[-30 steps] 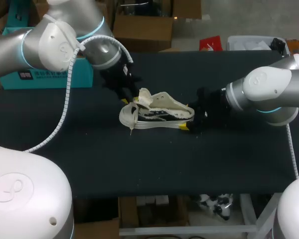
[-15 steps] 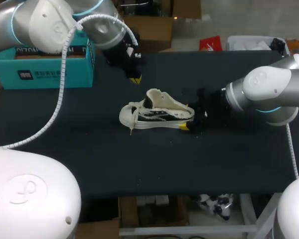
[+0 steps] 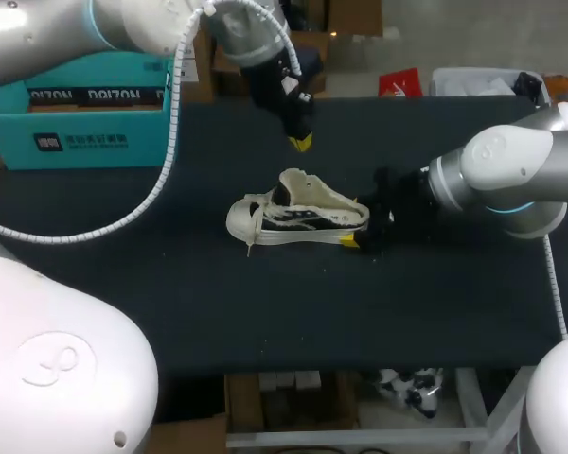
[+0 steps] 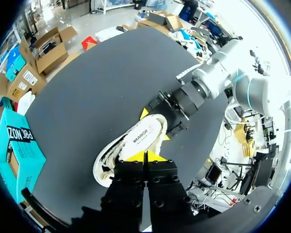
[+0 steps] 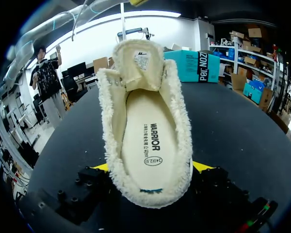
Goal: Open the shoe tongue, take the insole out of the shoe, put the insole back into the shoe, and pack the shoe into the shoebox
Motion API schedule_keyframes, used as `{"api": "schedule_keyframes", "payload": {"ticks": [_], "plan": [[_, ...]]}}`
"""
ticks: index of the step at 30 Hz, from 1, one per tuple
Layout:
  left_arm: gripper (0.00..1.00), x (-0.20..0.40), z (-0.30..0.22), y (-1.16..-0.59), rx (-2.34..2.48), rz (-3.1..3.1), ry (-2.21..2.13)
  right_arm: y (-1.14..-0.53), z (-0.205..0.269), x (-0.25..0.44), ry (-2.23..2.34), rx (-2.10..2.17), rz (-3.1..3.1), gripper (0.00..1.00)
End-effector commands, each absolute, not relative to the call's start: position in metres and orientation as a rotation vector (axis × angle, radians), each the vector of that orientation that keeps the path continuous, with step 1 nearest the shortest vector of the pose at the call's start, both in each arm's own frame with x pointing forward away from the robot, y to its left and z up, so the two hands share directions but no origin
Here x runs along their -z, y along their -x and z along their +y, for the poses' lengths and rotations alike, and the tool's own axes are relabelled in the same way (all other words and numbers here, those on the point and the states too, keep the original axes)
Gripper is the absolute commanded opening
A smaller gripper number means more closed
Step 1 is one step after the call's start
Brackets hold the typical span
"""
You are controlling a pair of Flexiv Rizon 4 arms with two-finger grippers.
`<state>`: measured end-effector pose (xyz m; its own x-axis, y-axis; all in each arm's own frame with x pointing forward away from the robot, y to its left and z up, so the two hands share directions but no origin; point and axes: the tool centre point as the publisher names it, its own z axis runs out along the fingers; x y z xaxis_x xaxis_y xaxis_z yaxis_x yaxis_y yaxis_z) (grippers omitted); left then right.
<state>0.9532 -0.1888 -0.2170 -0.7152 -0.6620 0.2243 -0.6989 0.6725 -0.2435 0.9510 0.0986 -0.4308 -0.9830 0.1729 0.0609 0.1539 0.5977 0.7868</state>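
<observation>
Your R pincer [image 5: 153,167] pinches the shoe [image 3: 298,213] at the heel, one yellow tip on each side. The shoe sits on the black bench [image 3: 265,312] just ahead of it. Cream fabric, fuzzy fleece collar, smooth oval insole [image 5: 148,141] inside, tongue [image 5: 138,63] upright. L pincer [image 4: 145,156] pressed together, empty, above the shoe w/o touching. Teal cardboard shoebox [image 3: 76,132] off to its side.

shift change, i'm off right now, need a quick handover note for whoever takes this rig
Left end effector: shut, empty, raised above the table behind the shoe.
Right end effector: shut on the shoe's heel.
Shoe is mid-table; shoebox is at the table's far left.
Done: tongue is lifted open.
Left to do: take out the insole, which lies inside the shoe, put it back, pack the shoe into the shoebox.
</observation>
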Motion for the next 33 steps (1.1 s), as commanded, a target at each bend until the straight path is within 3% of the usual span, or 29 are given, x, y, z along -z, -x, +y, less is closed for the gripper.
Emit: {"api": "schedule_keyframes", "payload": {"ticks": [1, 11, 33], "plan": [[0.0, 0.214, -0.197, -0.969, 0.172, -2.739, -0.699, -0.953, 0.098, 0.439, -0.286, -1.374, 2.787, 0.0], [0.0, 0.247, -0.193, -0.97, 0.357, -2.776, -0.014, -0.953, 0.098, 0.439, -0.286, -1.374, 2.787, 0.0], [0.0, 0.302, -0.184, -0.938, 0.062, -2.977, 0.371, -0.953, 0.098, 0.439, -0.286, -1.374, 2.787, 0.0]]}}
